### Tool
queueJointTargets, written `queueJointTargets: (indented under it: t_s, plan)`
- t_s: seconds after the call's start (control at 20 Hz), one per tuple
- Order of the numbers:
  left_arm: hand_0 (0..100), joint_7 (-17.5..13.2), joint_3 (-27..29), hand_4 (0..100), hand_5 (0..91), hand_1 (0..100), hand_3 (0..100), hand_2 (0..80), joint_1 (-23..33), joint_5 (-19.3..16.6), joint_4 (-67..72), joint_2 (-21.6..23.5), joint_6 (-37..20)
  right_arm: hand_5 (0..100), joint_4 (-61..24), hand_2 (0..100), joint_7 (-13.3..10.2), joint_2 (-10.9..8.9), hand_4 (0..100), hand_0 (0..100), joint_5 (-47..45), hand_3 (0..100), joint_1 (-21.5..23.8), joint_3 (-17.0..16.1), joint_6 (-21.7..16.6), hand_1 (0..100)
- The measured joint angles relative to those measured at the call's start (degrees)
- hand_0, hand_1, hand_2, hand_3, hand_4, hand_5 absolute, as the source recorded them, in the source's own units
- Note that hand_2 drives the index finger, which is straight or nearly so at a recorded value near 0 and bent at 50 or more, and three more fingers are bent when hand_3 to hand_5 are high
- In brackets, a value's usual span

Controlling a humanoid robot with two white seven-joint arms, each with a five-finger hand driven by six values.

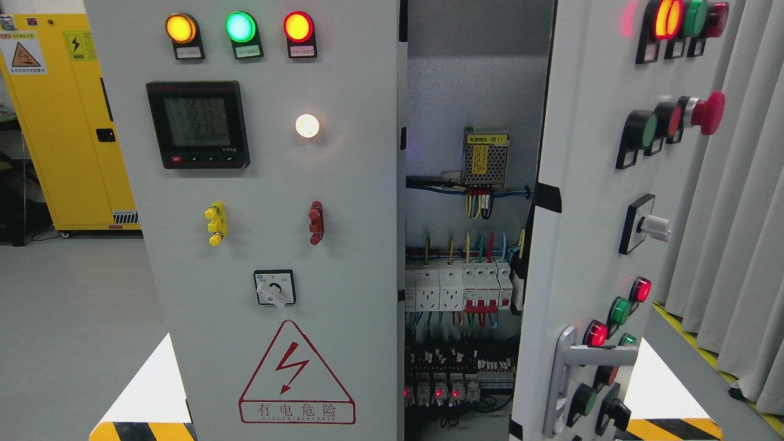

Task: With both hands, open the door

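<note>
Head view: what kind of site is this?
Probably an industrial electrical room or training lab. A grey control cabinet stands with its right door swung open, showing breakers and wiring. A yellow safety cabinet stands behind. No robot hands show.

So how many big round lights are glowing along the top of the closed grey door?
3, in a row along the closed grey door top: round orange light leftmost, round green light in the middle, round red light rightmost. A smaller white light glows lower down.

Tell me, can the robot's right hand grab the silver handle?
Probably, though no hand is in view. The silver handle sticks out from the open door with nothing in front of it.
</note>
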Motion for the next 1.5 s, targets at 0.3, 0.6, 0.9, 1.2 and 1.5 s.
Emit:
queueJointTargets:
  t_s: [0.3,0.6,0.9,1.2,1.5]
  plan:
    - [12,-3.27,1.13,0,0.0,56,0,0.0,5.05,2.56,-9.99,1.27,-1.15,0,-0.25,4,-0.20,0.00,0,0,0.00,0,0.00,-1.61,-0.61,50]
    - [12,-19.76,2.76,0,0.0,56,0,0.0,8.86,4.90,-25.03,4.67,0.89,0,-0.42,4,2.20,-0.01,0,0,0.00,0,-1.34,-2.53,-0.77,50]
    - [12,-26.18,3.57,0,0.0,56,0,0.0,10.68,6.47,-40.81,9.78,1.44,0,-0.48,4,3.08,-0.01,0,0,0.00,0,-1.83,-2.97,-0.72,50]
    - [12,-32.48,2.27,0,0.0,56,0,0.0,11.07,11.61,-55.06,15.95,1.50,0,-0.52,4,3.24,-0.01,0,0,0.00,0,-2.00,-3.18,-0.71,50]
    - [12,-35.46,-0.53,0,0.0,56,0,0.0,10.94,15.26,-67.72,21.12,1.24,0,-0.56,4,3.28,-0.01,0,0,0.00,0,-2.08,-3.25,-0.70,50]
